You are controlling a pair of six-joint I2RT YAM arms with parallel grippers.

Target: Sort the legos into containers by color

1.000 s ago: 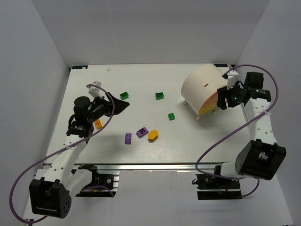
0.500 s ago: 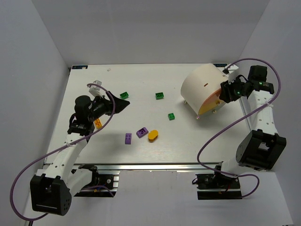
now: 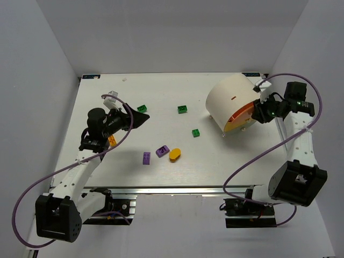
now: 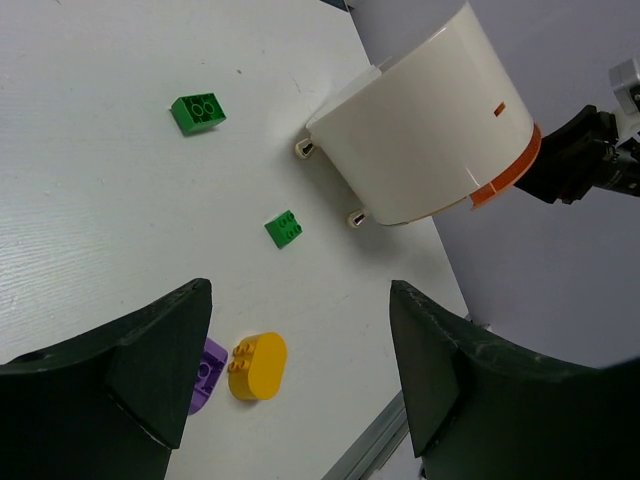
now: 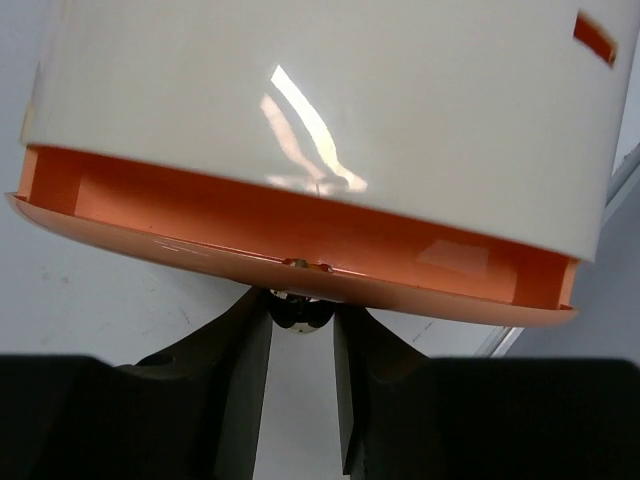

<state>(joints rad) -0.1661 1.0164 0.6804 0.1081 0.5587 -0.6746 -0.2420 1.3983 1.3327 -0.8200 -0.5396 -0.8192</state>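
The container, a cream-white tub [image 3: 230,99] with an orange face [image 5: 300,245], lies on its side at the back right. My right gripper [image 5: 300,330] is shut on a small dark knob [image 5: 300,308] under the orange rim, one finger on each side of it. My left gripper [image 4: 300,380] hangs open above the table with nothing between its fingers. Below it lie the orange oval lego [image 4: 257,365] and a purple lego [image 4: 207,360]. On the table are three green legos [image 3: 142,109] [image 3: 183,109] [image 3: 196,133], two purple ones [image 3: 147,158] [image 3: 162,151] and an orange brick [image 3: 112,141] beside the left arm.
A small white object [image 3: 111,98] sits at the back left, close to the left arm. White walls enclose the table on three sides. A metal rail [image 3: 161,189] runs along the near edge. Purple cables loop off both arms.
My right gripper's jaws have narrowed onto the knob at the tub's orange face, and the tub has turned slightly. The left arm has barely moved and its jaws stand as before.
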